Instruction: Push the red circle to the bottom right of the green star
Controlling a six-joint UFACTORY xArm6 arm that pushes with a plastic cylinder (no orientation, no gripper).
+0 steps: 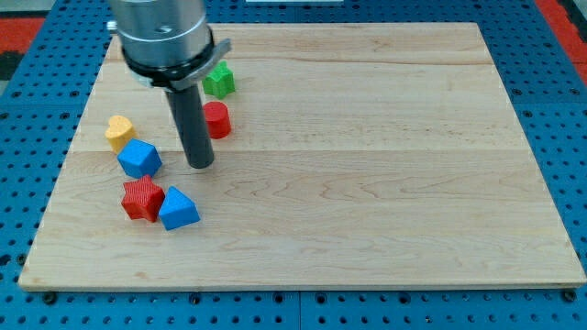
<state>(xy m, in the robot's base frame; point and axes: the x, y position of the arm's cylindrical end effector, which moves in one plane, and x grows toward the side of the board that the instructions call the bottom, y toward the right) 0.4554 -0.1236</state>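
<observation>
The red circle [217, 120] sits on the wooden board at the upper left, just below the green star [219, 80]. The two are close, with a small gap. My tip [200, 165] rests on the board below and a little left of the red circle, its rod partly covering that block's left edge. The tip is right of the blue block [139, 159].
A yellow block [118, 130] lies at the left, above the blue block. A red star-like block [142, 198] and a blue triangle [179, 209] sit together lower left. The board's edge [55, 174] runs close by on the left.
</observation>
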